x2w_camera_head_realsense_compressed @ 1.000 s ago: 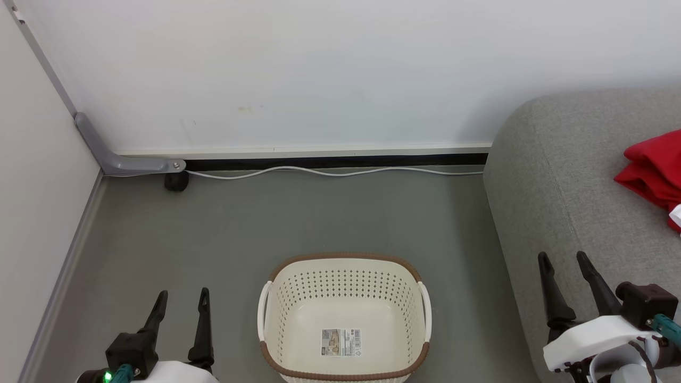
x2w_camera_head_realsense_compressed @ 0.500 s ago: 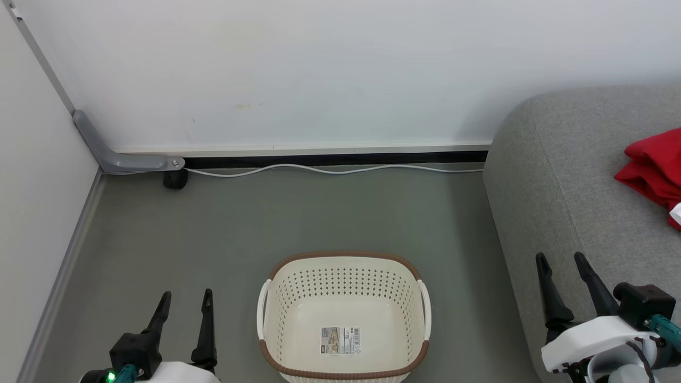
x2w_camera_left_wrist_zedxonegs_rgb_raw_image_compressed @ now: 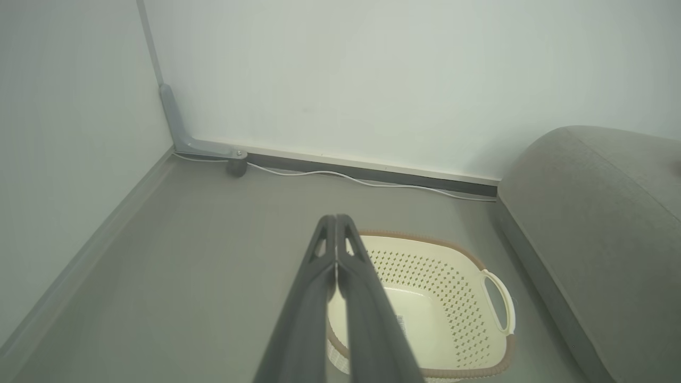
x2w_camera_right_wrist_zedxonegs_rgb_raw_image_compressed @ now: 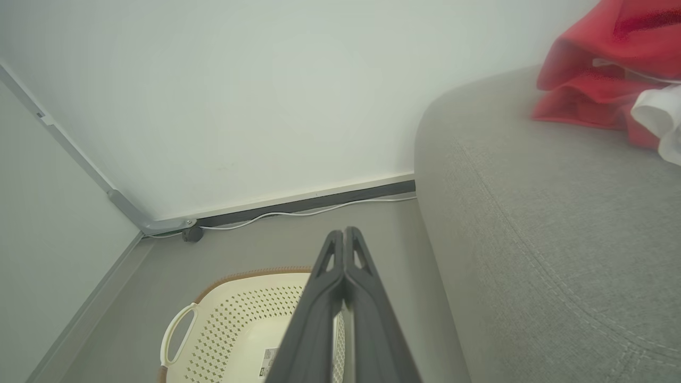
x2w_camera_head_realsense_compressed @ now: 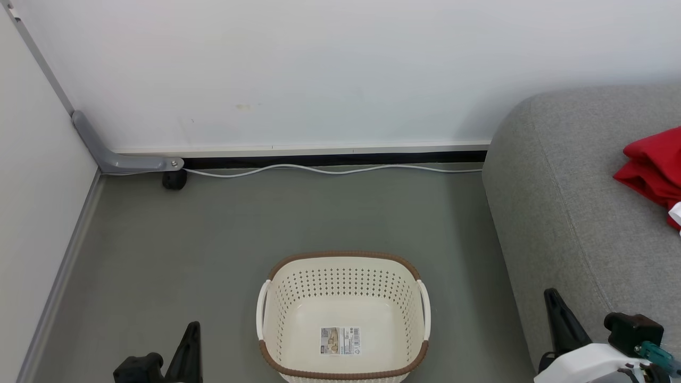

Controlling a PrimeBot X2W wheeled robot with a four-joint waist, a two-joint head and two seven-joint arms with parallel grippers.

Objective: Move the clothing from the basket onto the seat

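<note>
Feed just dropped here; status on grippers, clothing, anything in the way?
Left gripper and right gripper shut, empty. Basket empty, clothing on the seat. Cable at the wall, off the path.

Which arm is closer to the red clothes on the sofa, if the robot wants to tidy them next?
The right one, probably. The right tool is by the sofa where the red clothes lie. The left tool is across the empty basket, farther away. Both tools are shut.

Basket [x2w_camera_head_realsense_compressed: 343,298]: smooth perforated plastic, woven-look rim. Sofa [x2w_camera_head_realsense_compressed: 564,202]: matt, coarse woven cloth. Clothing [x2w_camera_head_realsense_compressed: 652,167]: soft cloth. Floor [x2w_camera_head_realsense_compressed: 223,239]: smooth, matt.
</note>
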